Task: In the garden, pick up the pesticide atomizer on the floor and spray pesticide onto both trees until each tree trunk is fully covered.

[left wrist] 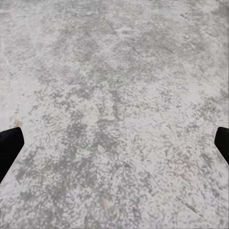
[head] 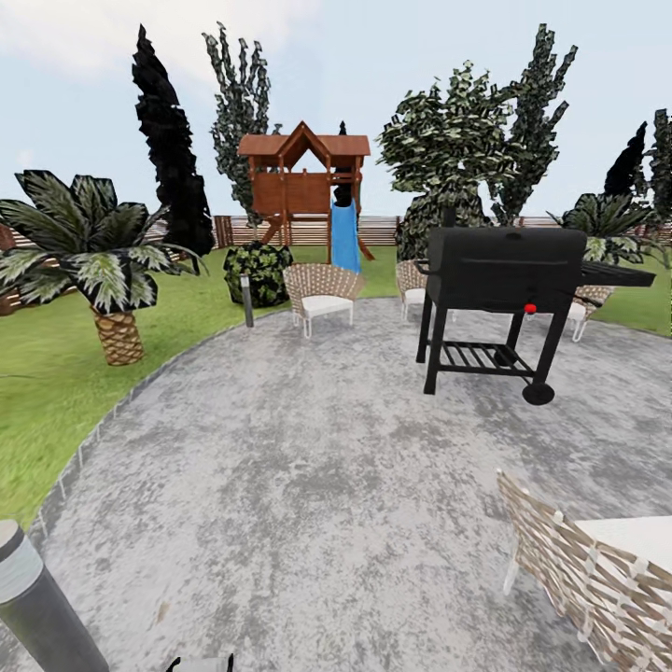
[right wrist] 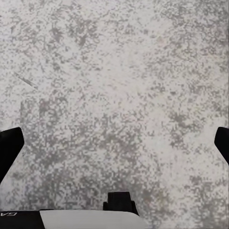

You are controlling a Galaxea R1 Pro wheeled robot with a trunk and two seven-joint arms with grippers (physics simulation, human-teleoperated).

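I am on the grey paved patio [head: 308,485] of the garden, with green lawn [head: 56,383] to the left and a brown slat fence [head: 378,230] at the back. The pesticide atomizer is out of view. Leafy trees [head: 467,131] rise at the back, but their trunks are hidden. In the left wrist view my left gripper [left wrist: 114,148] is open over bare paving, its black fingertips [left wrist: 9,145] at the picture's edges. The right gripper [right wrist: 114,148] is open over paving too, nothing between its fingers [right wrist: 9,149].
A black grill [head: 504,280] stands ahead right. Wicker chairs sit at the back [head: 319,294] and close on the right [head: 588,569]. A grey bollard lamp [head: 37,602] is near left, another [head: 247,301] farther off. On the lawn are a palm [head: 103,261], a bush [head: 259,271] and a wooden playhouse [head: 303,182].
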